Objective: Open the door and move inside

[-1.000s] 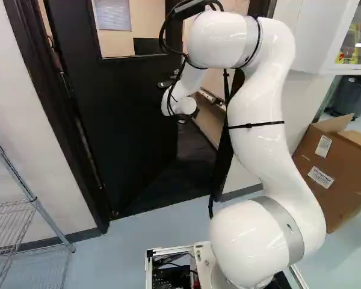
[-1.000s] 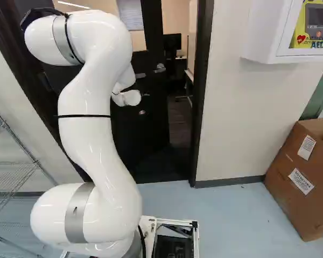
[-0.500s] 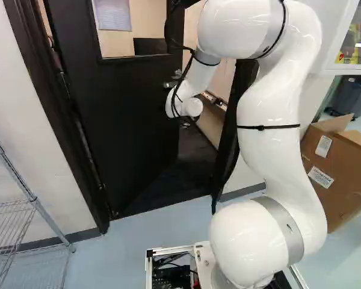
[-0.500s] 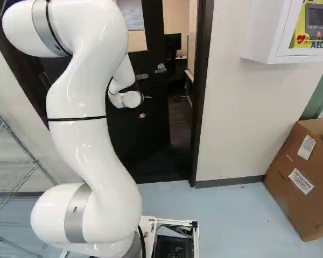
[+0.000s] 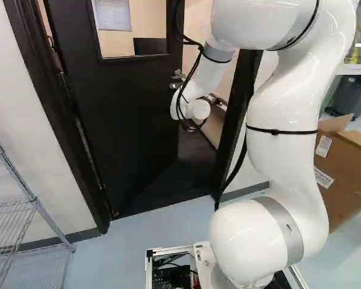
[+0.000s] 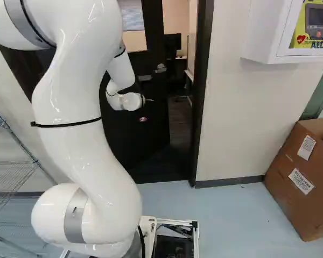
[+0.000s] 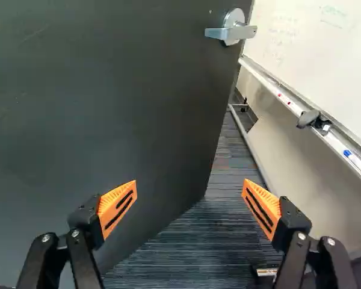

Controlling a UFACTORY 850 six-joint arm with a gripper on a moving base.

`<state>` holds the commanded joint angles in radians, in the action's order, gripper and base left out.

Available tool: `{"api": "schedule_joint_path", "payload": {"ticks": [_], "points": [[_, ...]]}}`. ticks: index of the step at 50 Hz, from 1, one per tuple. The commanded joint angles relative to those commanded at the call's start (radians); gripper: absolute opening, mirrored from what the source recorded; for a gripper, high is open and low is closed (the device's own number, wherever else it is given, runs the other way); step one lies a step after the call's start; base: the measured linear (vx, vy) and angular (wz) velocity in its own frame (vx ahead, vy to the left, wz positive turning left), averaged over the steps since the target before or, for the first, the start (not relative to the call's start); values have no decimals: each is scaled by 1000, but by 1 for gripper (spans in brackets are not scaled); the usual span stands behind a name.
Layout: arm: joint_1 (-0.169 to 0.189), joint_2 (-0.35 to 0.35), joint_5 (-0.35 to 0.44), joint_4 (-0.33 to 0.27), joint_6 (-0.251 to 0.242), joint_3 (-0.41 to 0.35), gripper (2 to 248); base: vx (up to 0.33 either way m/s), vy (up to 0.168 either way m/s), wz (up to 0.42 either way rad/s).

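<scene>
The door (image 5: 126, 120) stands partly open beyond its frame (image 6: 201, 97). Near the frame's open side, the gripper (image 7: 189, 183) is spread wide, holding nothing. I think opening is the present step; next it should push the door farther, before entering.

Base views, behind the arm (image 5: 280, 108), face the same door (image 5: 123, 114); wrist view looks closer.
</scene>
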<state>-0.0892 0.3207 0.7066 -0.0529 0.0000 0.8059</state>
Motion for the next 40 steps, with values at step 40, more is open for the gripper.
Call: {"api": "schedule_joint_path", "payload": {"ticks": [40], "points": [[47, -190, 0, 0, 0, -219, 247, 0, 0, 0]]}}
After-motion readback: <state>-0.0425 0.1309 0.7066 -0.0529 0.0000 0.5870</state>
